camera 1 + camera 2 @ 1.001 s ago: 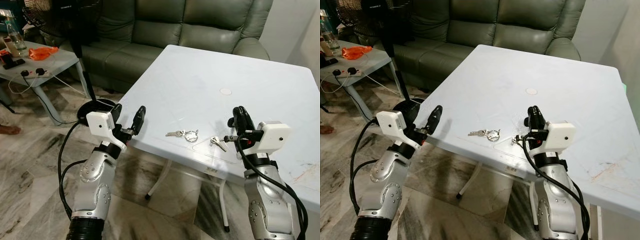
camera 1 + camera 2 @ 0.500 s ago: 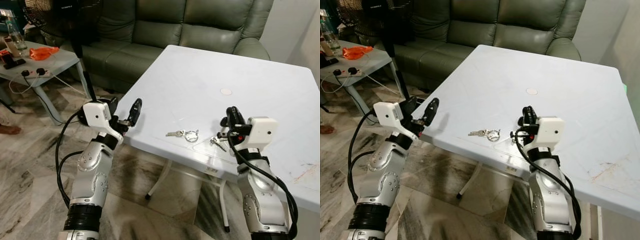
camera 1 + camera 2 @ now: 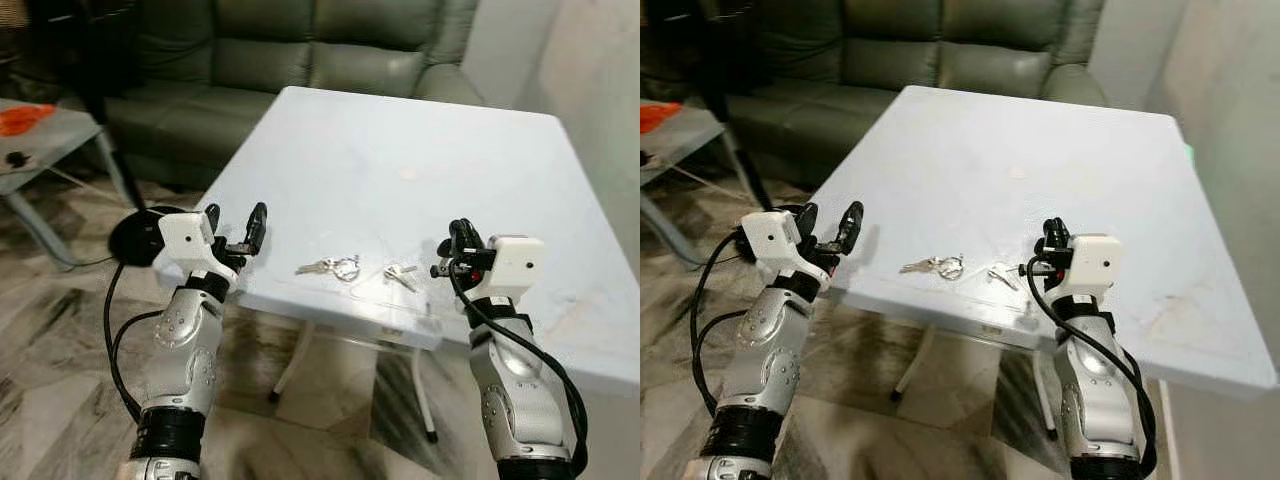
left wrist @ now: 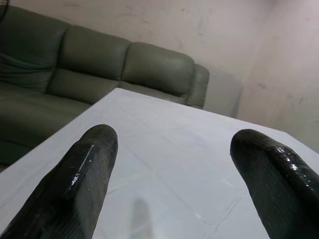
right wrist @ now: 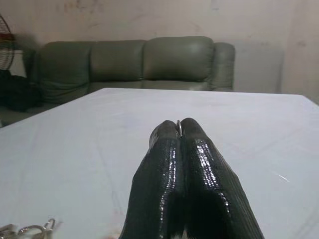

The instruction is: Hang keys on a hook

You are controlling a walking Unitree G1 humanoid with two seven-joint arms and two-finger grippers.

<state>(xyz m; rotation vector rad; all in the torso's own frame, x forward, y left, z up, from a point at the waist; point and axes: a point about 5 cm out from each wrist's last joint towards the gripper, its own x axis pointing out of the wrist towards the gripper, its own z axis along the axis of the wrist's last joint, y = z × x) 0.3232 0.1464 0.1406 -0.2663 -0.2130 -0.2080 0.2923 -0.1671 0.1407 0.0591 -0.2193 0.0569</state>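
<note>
A bunch of keys on a ring (image 3: pixel 335 267) lies near the front edge of the white table (image 3: pixel 400 130). A smaller set of keys lies just to its right. My left gripper (image 3: pixel 235 222) hovers open over the table's front left corner, left of the bunch; its two black fingers (image 4: pixel 75 184) stand wide apart with bare tabletop between them. My right gripper (image 3: pixel 458 240) is just right of the smaller set and apart from it. Its fingers (image 5: pixel 169 169) are pressed together, and a thin metal loop (image 5: pixel 178 125) peeks out between the tips.
A green sofa (image 3: pixel 300 50) stands behind the table. At the left are a low side table (image 3: pixel 40 140) with an orange thing (image 3: pixel 20 118) and a dark fan base (image 3: pixel 135 235) on the marble floor. A pale wall (image 3: pixel 600 90) runs along the right.
The whole view has swung to the right, so the table sits further left in the picture. Both grippers hold about the same places beside the keys. The keys lie where they were.
</note>
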